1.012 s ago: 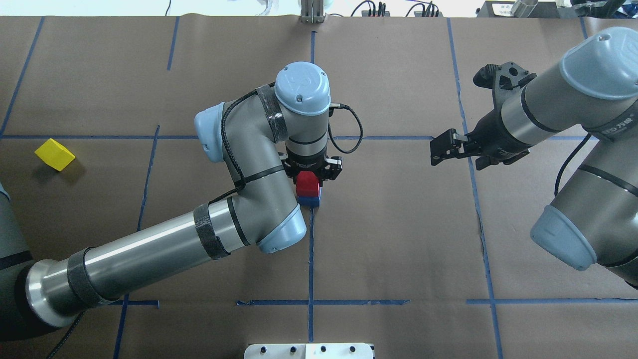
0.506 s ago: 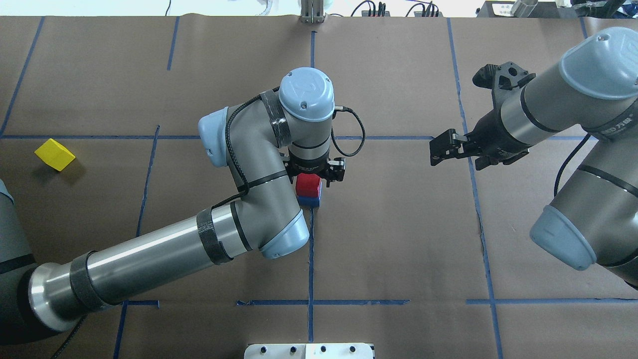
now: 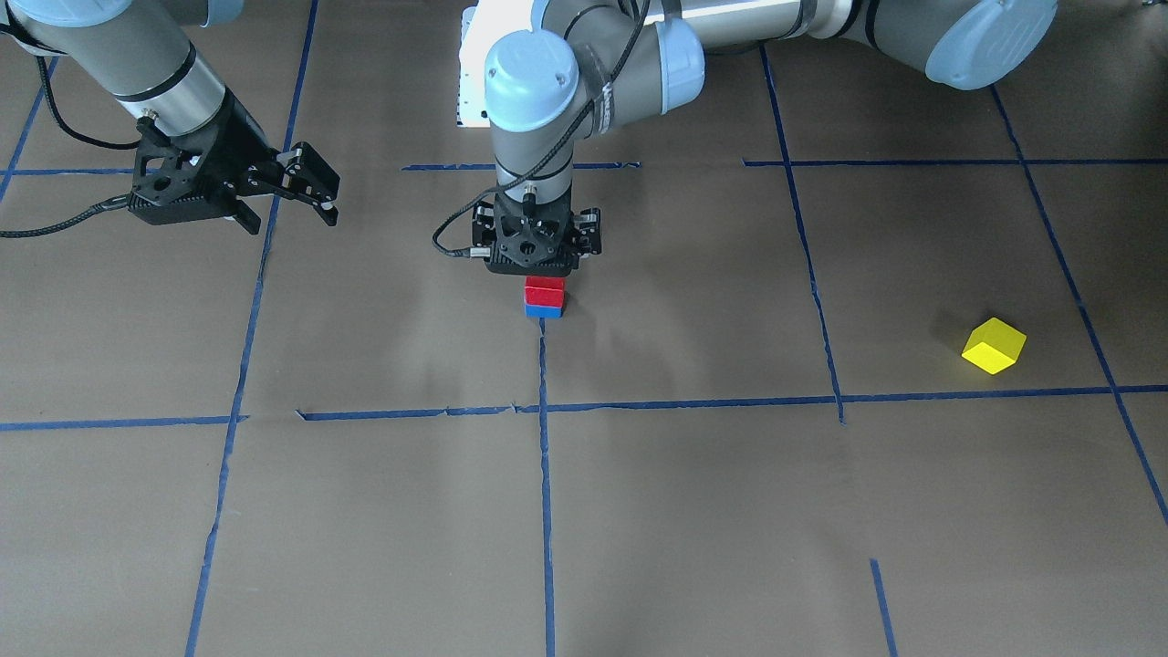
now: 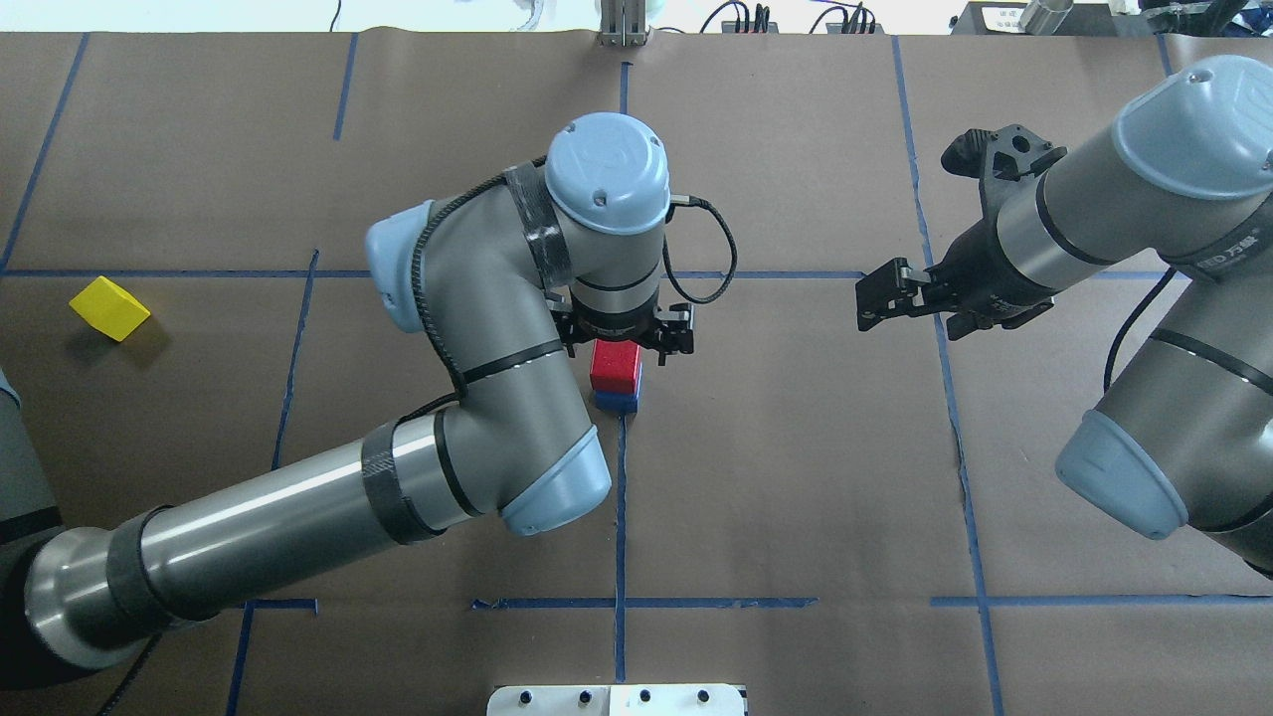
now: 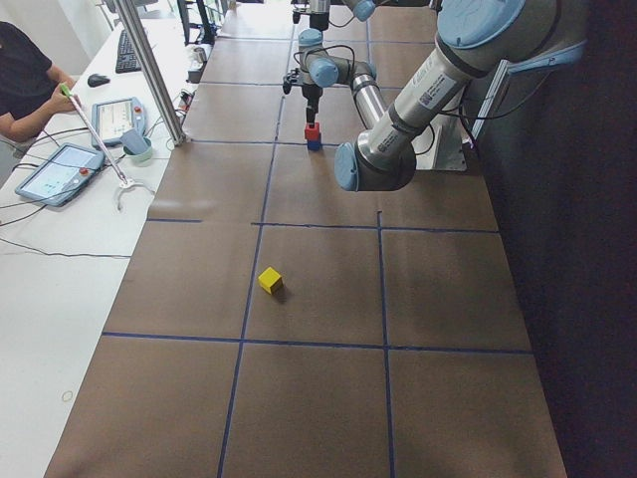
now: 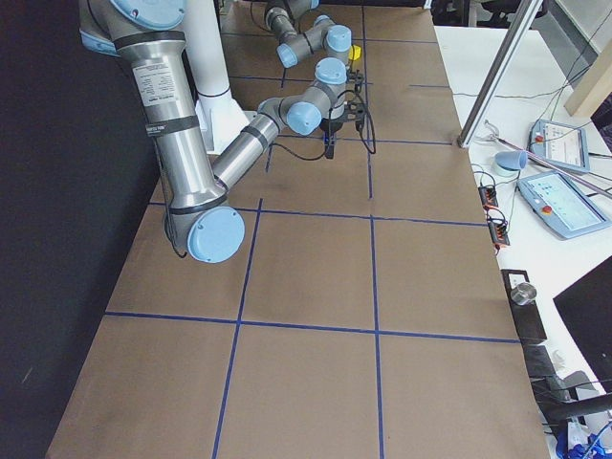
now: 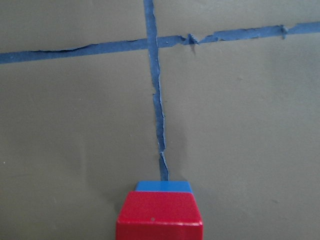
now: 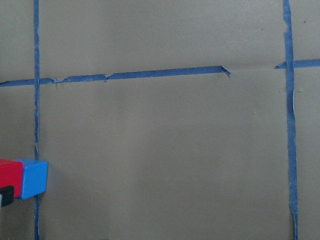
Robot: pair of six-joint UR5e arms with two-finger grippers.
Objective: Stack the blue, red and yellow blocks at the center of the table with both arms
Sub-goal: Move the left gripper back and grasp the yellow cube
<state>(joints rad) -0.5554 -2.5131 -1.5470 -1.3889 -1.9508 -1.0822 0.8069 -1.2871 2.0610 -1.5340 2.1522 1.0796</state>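
**Left arm clear of red-on-blue stack**

The left gripper (image 4: 627, 338) has lifted off the red block (image 4: 615, 370), jaws spread and empty. Red sits on the blue block (image 4: 618, 402) at the table's centre. The right gripper (image 3: 324, 196) hovers with jaws apart, idle. The yellow block (image 4: 109, 308) lies well apart, far left. Likely next step: the left arm fetches yellow and sets it squarely on top.

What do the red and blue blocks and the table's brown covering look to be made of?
Red cube-shaped block: painted wood or plastic, I can't tell which; satin sheen, crisp edges. Blue block under it: same look. Brown table covering: apparently matt paper; dull surface, sheet edge at the far side.
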